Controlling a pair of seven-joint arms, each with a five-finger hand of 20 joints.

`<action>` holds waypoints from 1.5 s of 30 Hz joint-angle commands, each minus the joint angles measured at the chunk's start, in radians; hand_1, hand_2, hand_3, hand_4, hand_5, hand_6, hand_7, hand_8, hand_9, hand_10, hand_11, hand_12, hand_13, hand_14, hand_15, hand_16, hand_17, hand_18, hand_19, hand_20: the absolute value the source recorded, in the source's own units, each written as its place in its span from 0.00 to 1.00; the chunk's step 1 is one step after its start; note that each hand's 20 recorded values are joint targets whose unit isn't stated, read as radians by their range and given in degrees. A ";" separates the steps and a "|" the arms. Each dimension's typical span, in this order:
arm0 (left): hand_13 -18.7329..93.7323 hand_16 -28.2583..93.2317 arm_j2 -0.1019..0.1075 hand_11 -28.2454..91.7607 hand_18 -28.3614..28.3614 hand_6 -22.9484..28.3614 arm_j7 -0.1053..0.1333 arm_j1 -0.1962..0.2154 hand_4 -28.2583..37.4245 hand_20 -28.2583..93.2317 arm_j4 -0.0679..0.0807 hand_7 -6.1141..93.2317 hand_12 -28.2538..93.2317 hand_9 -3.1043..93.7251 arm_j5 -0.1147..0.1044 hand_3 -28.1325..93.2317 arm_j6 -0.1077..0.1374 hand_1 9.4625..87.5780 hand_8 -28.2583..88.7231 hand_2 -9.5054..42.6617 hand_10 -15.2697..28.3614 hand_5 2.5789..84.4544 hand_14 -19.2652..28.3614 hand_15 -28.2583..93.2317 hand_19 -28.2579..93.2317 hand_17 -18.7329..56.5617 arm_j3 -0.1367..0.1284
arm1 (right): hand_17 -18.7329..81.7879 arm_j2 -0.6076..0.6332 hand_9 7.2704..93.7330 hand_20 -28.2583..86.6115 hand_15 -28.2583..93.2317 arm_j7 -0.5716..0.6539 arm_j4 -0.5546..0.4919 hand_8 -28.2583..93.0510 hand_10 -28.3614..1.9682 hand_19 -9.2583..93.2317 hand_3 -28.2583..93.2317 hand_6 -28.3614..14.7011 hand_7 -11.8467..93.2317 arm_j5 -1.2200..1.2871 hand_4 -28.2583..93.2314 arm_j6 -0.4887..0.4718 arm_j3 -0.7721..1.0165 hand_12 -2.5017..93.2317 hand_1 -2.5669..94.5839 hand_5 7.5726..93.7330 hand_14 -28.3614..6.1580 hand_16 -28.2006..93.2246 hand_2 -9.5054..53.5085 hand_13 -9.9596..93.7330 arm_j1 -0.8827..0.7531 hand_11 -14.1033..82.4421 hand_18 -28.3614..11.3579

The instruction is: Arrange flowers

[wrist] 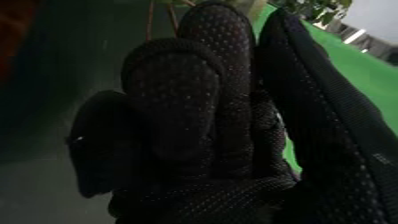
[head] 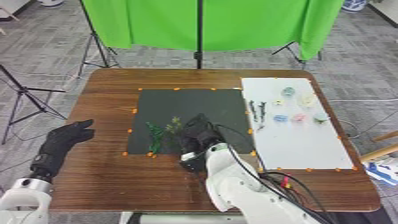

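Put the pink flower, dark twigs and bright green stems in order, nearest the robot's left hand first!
1. Bright green stems, black mat, left part
2. Dark twigs, white mat, left side
3. Pink flower, farther right, white mat

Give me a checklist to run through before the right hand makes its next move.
1. Right hand at the work area: ok, it is over the dark mat, beside the leafy sprig.
2. Secure hold on that sprig: cannot tell; the views don't settle it.
3. Green stems on the dark mat: ok, on its left part.
4. Left hand out of the way: ok, to the left of the dark mat.
5. Pink flower and dark twigs on the dark mat: not ok, they lie on the white sheet.
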 commanded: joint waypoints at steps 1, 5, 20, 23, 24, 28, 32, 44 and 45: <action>0.49 0.22 -0.011 0.39 0.72 0.58 -0.014 0.001 0.00 0.36 0.003 0.14 0.32 0.51 0.006 0.75 -0.017 0.14 0.20 0.33 0.70 0.55 0.80 0.38 0.30 0.34 -0.001 | 0.93 -0.005 0.99 0.57 0.66 -0.018 0.019 0.37 0.52 0.87 0.65 0.55 0.37 -0.047 0.17 -0.015 -0.014 0.26 0.57 0.83 0.78 0.41 0.00 1.00 -0.006 0.45 0.55; 0.49 0.22 -0.012 0.39 0.72 0.58 -0.016 0.004 0.00 0.36 0.002 0.14 0.32 0.51 0.006 0.75 -0.020 0.14 0.20 0.33 0.70 0.55 0.80 0.38 0.30 0.34 -0.003 | 0.93 -0.007 0.99 0.57 0.66 -0.012 0.024 0.37 0.51 0.87 0.65 0.55 0.37 -0.035 0.16 -0.016 -0.010 0.26 0.57 0.83 0.78 0.41 0.00 1.00 -0.010 0.45 0.55; 0.49 0.22 -0.010 0.39 0.72 0.58 -0.030 -0.003 0.00 0.36 0.005 0.14 0.32 0.51 0.008 0.75 -0.039 0.14 0.20 0.33 0.70 0.55 0.80 0.38 0.30 0.34 -0.003 | 0.93 -0.019 0.99 0.57 0.66 -0.006 0.052 0.37 0.51 0.87 0.68 0.54 0.36 -0.134 0.15 -0.045 -0.019 0.26 0.55 0.83 0.77 0.41 0.00 1.00 -0.013 0.45 0.55; 0.49 0.22 -0.012 0.39 0.72 0.58 -0.030 0.000 0.00 0.36 0.004 0.14 0.32 0.51 0.008 0.75 -0.039 0.14 0.20 0.33 0.70 0.55 0.80 0.38 0.30 0.34 -0.005 | 0.93 -0.017 0.99 0.57 0.66 -0.012 0.058 0.36 0.51 0.87 0.68 0.54 0.35 -0.179 0.15 -0.068 -0.018 0.26 0.54 0.83 0.77 0.41 0.00 1.00 -0.018 0.45 0.55; 0.49 0.22 -0.012 0.39 0.72 0.58 -0.029 0.001 0.00 0.36 0.004 0.14 0.32 0.51 0.007 0.75 -0.040 0.14 0.20 0.33 0.70 0.55 0.80 0.38 0.30 0.34 -0.006 | 0.93 -0.015 0.99 0.57 0.66 -0.013 0.058 0.36 0.51 0.87 0.68 0.54 0.35 -0.186 0.15 -0.072 -0.019 0.26 0.54 0.83 0.77 0.41 0.00 1.00 -0.019 0.45 0.55; 0.49 0.22 -0.011 0.39 0.72 0.58 -0.033 0.002 0.00 0.36 0.003 0.14 0.32 0.51 0.007 0.75 -0.042 0.14 0.20 0.33 0.70 0.55 0.80 0.38 0.30 0.34 -0.007 | 0.93 -0.013 0.99 0.57 0.66 -0.023 0.059 0.36 0.51 0.87 0.69 0.54 0.34 -0.221 0.15 -0.087 -0.018 0.26 0.53 0.83 0.76 0.41 0.00 1.00 -0.023 0.45 0.55; 0.49 0.22 -0.011 0.39 0.72 0.58 -0.035 0.000 0.00 0.36 0.004 0.14 0.32 0.51 0.008 0.75 -0.044 0.14 0.20 0.33 0.70 0.55 0.80 0.38 0.30 0.34 -0.007 | 0.93 -0.007 0.99 0.57 0.66 -0.049 0.068 0.34 0.51 0.87 0.71 0.55 0.32 -0.324 0.15 -0.095 -0.022 0.26 0.50 0.83 0.76 0.41 0.00 1.00 -0.024 0.45 0.55; 0.49 0.22 -0.011 0.39 0.72 0.58 -0.035 -0.005 0.00 0.36 0.005 0.14 0.32 0.51 0.009 0.75 -0.049 0.14 0.20 0.33 0.70 0.55 0.80 0.38 0.30 0.34 -0.006 | 0.91 0.011 0.99 0.57 0.67 -0.108 0.090 0.17 0.52 0.91 0.76 0.57 0.34 -0.532 0.14 -0.141 -0.021 0.27 0.40 0.82 0.75 0.43 0.00 1.00 -0.021 0.46 0.51; 0.49 0.22 -0.011 0.39 0.72 0.58 -0.035 -0.006 0.00 0.36 0.006 0.14 0.32 0.51 0.009 0.75 -0.050 0.14 0.20 0.33 0.70 0.55 0.80 0.38 0.30 0.34 -0.007 | 0.91 0.012 0.99 0.57 0.67 -0.113 0.092 0.17 0.52 0.91 0.76 0.57 0.34 -0.545 0.14 -0.141 -0.023 0.27 0.39 0.82 0.75 0.43 0.00 1.00 -0.020 0.46 0.50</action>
